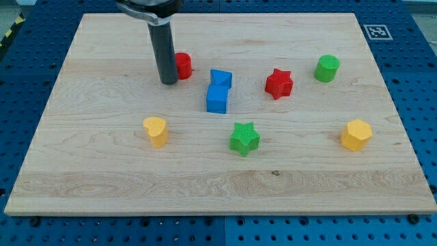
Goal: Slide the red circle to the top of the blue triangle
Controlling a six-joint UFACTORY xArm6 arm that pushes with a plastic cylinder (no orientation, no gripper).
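Observation:
The red circle (183, 65) sits on the wooden board toward the view's upper left, partly hidden by my rod. My tip (168, 82) rests on the board touching or nearly touching the red circle's left side. The blue triangle (220, 78) lies to the right of the red circle, with a small gap between them. A blue cube (216, 99) sits just below the blue triangle, touching it.
A red star (278, 83) lies right of the blue triangle. A green cylinder (327, 68) is at the upper right. A green star (244, 138) is below centre. A yellow heart (156, 130) is at the left and a yellow hexagon (356, 134) at the right.

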